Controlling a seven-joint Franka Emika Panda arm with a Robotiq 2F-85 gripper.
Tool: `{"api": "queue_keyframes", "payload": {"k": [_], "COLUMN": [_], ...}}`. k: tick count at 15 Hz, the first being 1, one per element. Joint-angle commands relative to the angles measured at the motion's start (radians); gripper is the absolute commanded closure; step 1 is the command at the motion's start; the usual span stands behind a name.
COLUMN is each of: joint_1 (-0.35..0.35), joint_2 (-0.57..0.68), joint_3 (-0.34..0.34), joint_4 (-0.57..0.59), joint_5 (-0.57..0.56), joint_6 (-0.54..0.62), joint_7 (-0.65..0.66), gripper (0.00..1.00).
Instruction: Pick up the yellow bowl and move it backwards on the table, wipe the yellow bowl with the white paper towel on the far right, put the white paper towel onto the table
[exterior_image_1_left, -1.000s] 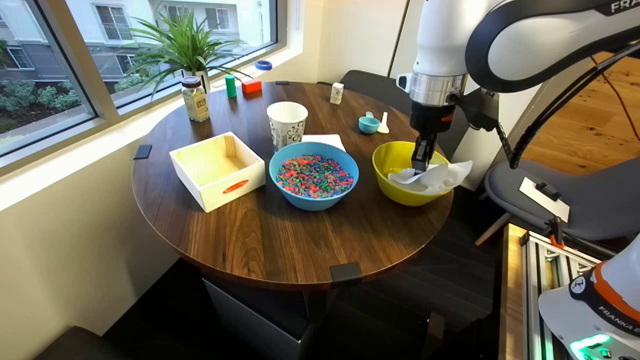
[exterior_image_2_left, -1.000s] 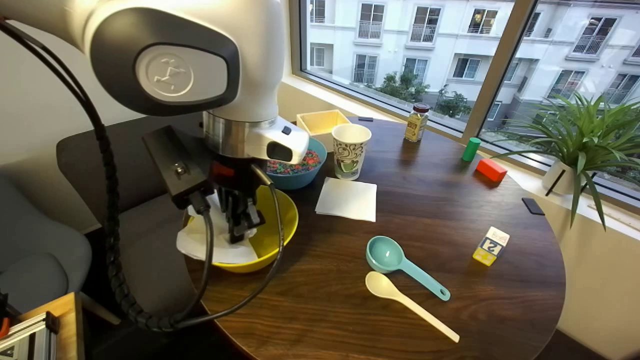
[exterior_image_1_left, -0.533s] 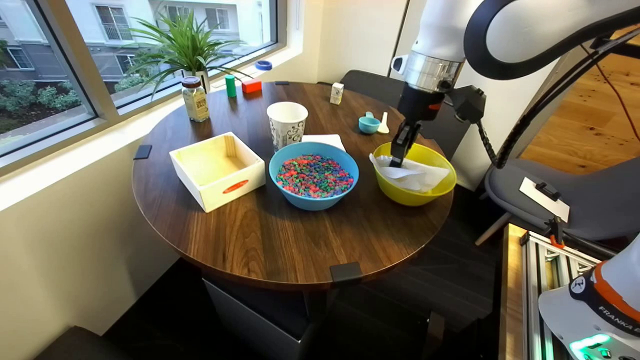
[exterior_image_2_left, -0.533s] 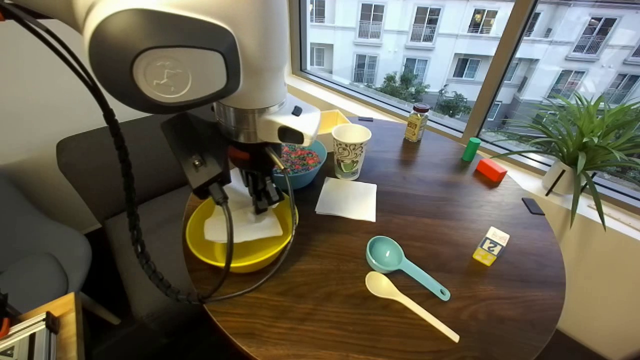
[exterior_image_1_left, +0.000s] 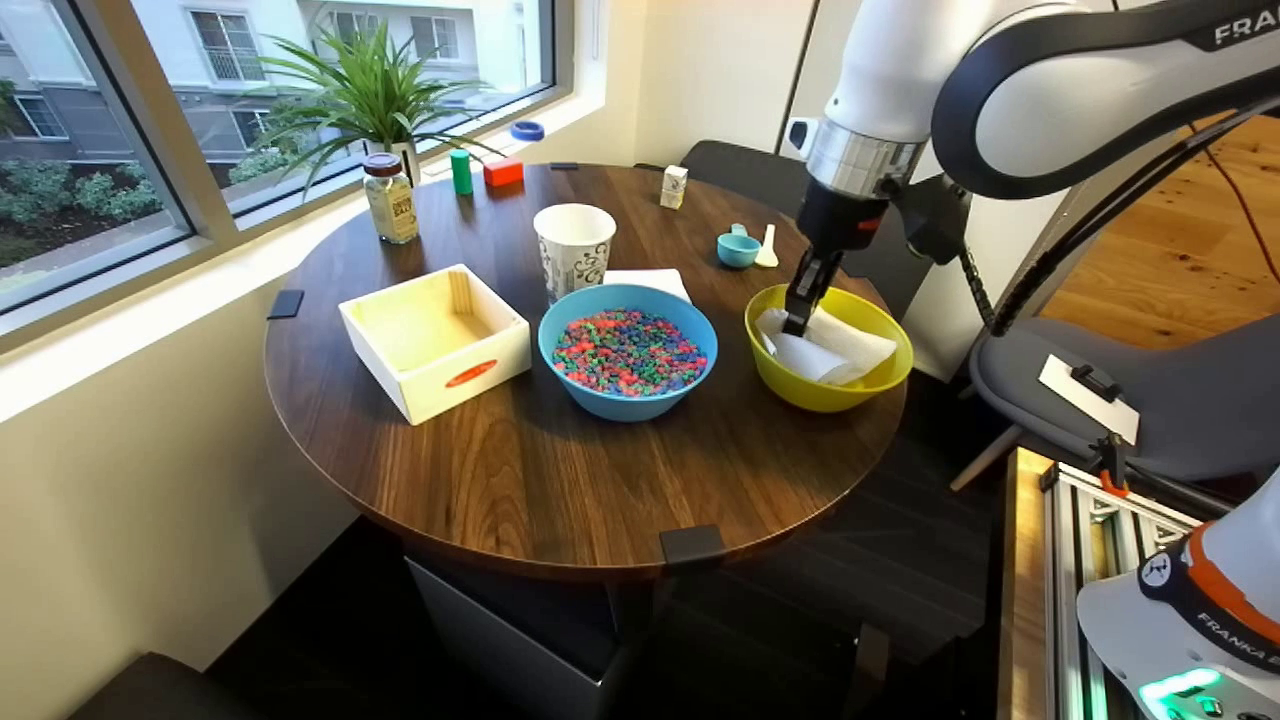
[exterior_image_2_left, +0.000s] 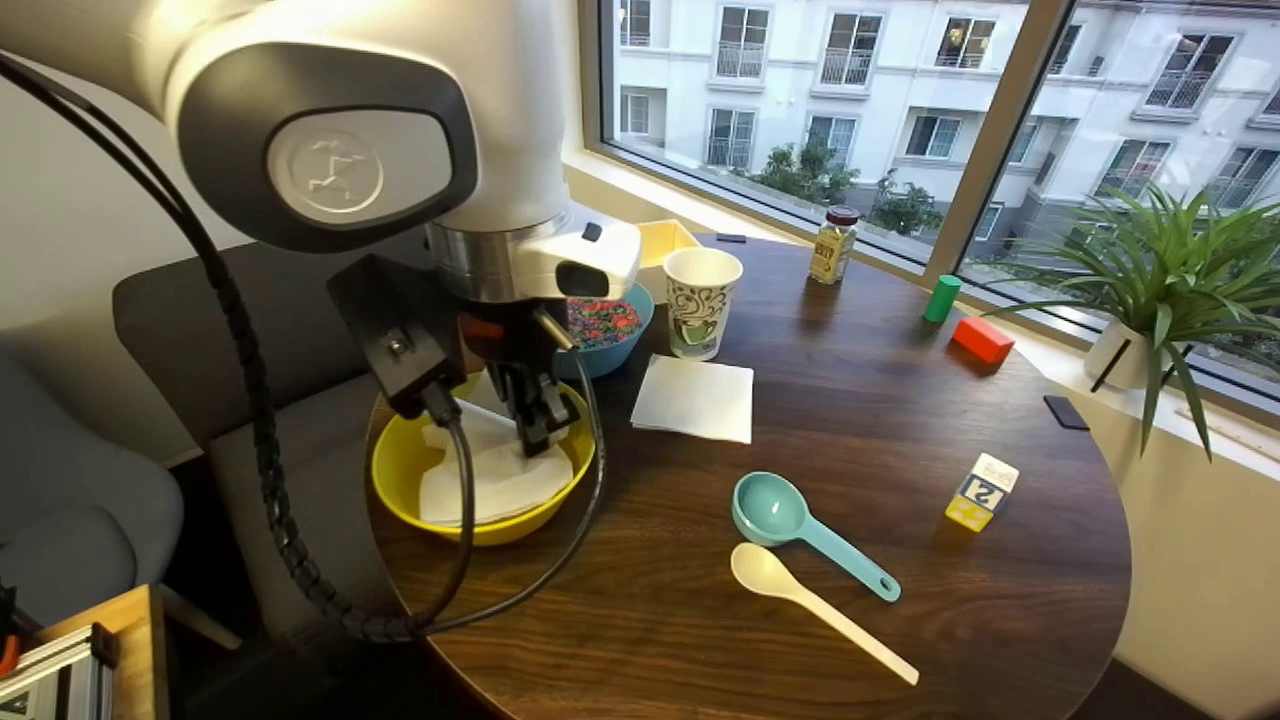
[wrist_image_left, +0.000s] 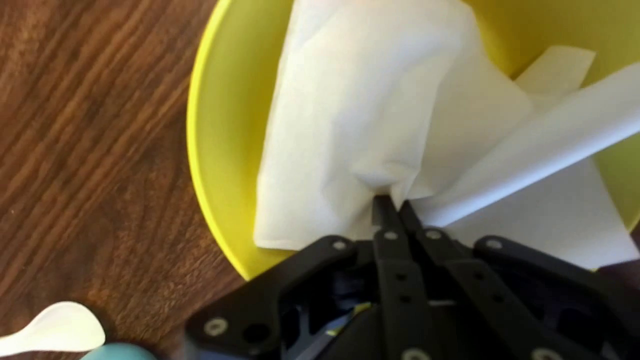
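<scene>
The yellow bowl (exterior_image_1_left: 800, 394) stands upright near the edge of the dark brown round table (exterior_image_1_left: 560, 480). It also shows in an exterior view (exterior_image_2_left: 402, 465) and in the wrist view (wrist_image_left: 225, 145). The white paper towel (exterior_image_1_left: 835, 350) lies crumpled and folded inside the bowl; it also shows in the wrist view (wrist_image_left: 345, 115) and in an exterior view (exterior_image_2_left: 505, 482). My gripper (wrist_image_left: 396, 202) is shut on the towel, pinching a fold between its fingertips. In both exterior views the gripper (exterior_image_1_left: 795, 328) reaches almost straight down into the bowl (exterior_image_2_left: 537, 447). The fingertips cover the pinched spot.
The blue bowl (exterior_image_1_left: 628, 405) of coloured bits stands beside the yellow bowl. A wooden box (exterior_image_1_left: 440, 345), paper cup (exterior_image_1_left: 575, 250) and flat white napkins (exterior_image_2_left: 693, 398) stand beyond. A teal scoop (exterior_image_2_left: 770, 508), pale spoon (exterior_image_2_left: 830, 620) and blocks (exterior_image_2_left: 983, 491) lie on the table.
The gripper has moved left across the bowl in an exterior view and turned. The towel, which hung over the bowl's rim, now lies inside, folded differently. The bowl has stayed in place.
</scene>
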Motion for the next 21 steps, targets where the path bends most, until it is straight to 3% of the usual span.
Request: {"api": "queue_keyframes", "payload": {"k": [1, 4, 9, 17, 21], "joint_1": [0.012, 0.003, -0.022, -0.128, -0.174], "joint_2": [-0.030, -0.049, -0.115, -0.111, -0.065], "joint_3": [-0.008, -0.017, -0.034, -0.062, -0.066], "joint_4": [0.006, 0.019, 0.015, 0.036, 0.036], "joint_5": [0.058, 0.098, 0.096, 0.033, -0.014], "joint_6": [-0.141, -0.150, -0.041, 0.310, 0.360], "joint_7": [-0.030, -0.017, 0.023, 0.165, 0.221], "gripper": [1.00, 1.00, 1.00, 1.00, 1.00]}}
